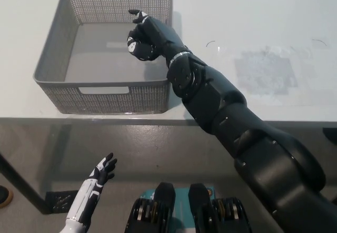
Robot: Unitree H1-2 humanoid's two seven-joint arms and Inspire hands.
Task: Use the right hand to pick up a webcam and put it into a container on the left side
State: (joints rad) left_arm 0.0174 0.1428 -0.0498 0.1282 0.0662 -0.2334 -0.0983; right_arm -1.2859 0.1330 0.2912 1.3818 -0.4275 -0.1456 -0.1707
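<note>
Now placing | right hand [143,39] over grey basket [51,59] at 11 o'clock, fingers curled on a small object, seemingly webcam | next: release inside | left hand [102,171] idle at 7 o'clock, fingers apart

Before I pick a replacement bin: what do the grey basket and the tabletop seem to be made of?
Basket: probably moulded plastic, matte grey; its walls are finely perforated mesh with cut-out handle slots. Tabletop: smooth, white, slightly glossy, perhaps laminate; unclear.
</note>
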